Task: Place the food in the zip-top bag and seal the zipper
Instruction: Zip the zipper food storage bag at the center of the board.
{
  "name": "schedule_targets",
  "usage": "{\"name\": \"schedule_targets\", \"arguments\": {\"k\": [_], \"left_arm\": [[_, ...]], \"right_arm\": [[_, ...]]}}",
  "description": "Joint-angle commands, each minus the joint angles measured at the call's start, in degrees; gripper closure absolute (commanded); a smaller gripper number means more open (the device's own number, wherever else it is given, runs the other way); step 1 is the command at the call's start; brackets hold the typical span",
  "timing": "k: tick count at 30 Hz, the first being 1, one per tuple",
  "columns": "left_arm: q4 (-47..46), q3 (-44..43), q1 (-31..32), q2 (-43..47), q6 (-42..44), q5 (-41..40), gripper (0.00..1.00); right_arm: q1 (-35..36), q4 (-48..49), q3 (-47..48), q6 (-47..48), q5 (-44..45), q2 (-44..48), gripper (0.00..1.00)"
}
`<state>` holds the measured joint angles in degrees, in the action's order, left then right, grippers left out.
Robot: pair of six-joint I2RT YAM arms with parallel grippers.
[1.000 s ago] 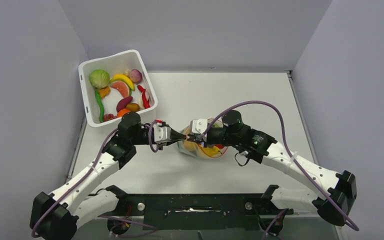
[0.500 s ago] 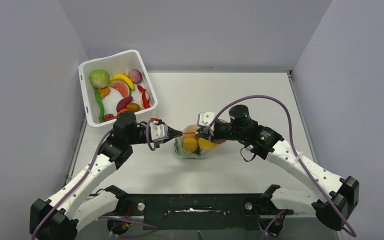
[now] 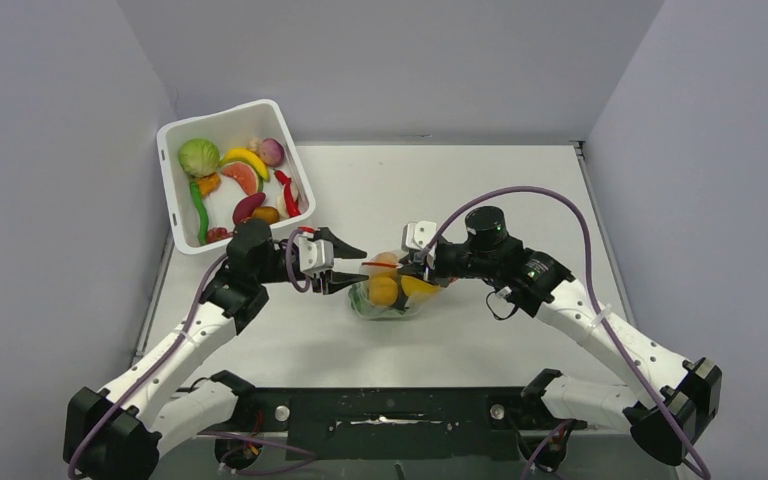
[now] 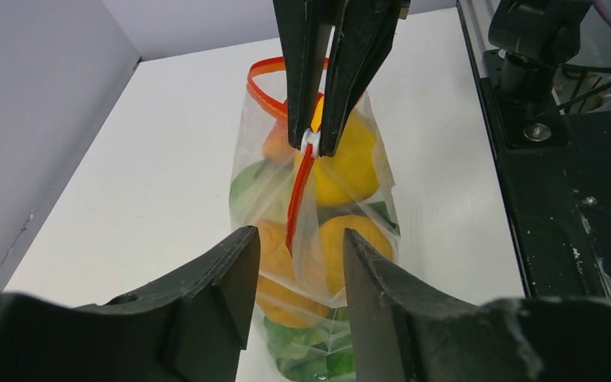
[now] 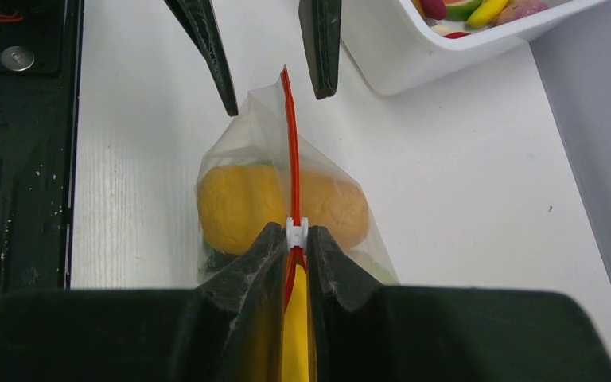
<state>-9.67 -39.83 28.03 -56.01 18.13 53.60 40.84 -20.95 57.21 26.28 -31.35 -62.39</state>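
Clear bag (image 3: 390,298): mid-frame, holding orange and yellow food (image 5: 239,199).
Zipper (image 5: 290,151): long axis left–right in the top view, from arm to arm.
Right gripper (image 3: 407,268): clamped on the zipper's white slider (image 5: 297,232).
Left gripper (image 3: 354,268): jaws apart, either side of zipper's left end, not gripping; nearer arm.
Tub (image 3: 260,104): upper left, more food.
Writing: none legible.

White shells (image 3: 185,340) with black joints (image 3: 250,250) are seen behind each gripper, and a purple cable (image 3: 520,188) is looped back from each wrist. Black, tapered fingers (image 4: 207,302) are fitted to the left gripper (image 3: 353,268) and right gripper (image 3: 405,270). Silver screws (image 3: 281,411) are set in the black base bar (image 3: 390,425), at the table's front edge.
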Motion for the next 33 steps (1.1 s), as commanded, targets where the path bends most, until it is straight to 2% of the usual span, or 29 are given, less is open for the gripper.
{"name": "schedule_targets", "arguments": {"k": [1, 7, 9, 12, 15, 18, 27, 33], "left_arm": [[-5.59, -0.55, -0.02, -1.34, -2.5, 3.59, 0.57], [-7.42, -1.28, 0.3, -2.7, -3.43, 3.56, 0.56], [-7.51, -1.58, 0.42, -3.46, -3.58, 4.07, 0.6], [-7.43, -1.92, 0.53, -4.25, -4.42, 4.66, 0.74], [-7.29, -1.92, 0.53, -4.16, -4.92, 3.97, 0.99], [-6.66, -2.04, 0.53, -3.17, -4.89, 1.95, 1.0], [4.05, -4.95, -1.06, -0.42, 0.94, -1.63, 1.0], [5.51, -5.08, -1.81, 1.17, 2.13, -4.15, 1.0]], "right_arm": [[-0.1, 4.6, 3.83, -0.84, -3.56, -0.62, 1.0], [0.27, 5.55, 4.59, -1.19, -4.4, -1.86, 1.0], [0.46, 5.65, 4.83, -1.27, -4.5, -2.33, 1.0], [0.55, 6.3, 4.68, -1.51, -4.59, -2.39, 1.0], [0.55, 6.21, 4.44, -1.59, -4.52, -2.15, 1.0], [0.35, 5.42, 4.16, -1.27, -3.74, -1.52, 1.0], [-1.45, 3.09, 3.3, -0.27, -1.82, 0.28, 1.0], [-2.98, 2.6, 2.44, 0.31, -0.83, 1.5, 1.0]]}}
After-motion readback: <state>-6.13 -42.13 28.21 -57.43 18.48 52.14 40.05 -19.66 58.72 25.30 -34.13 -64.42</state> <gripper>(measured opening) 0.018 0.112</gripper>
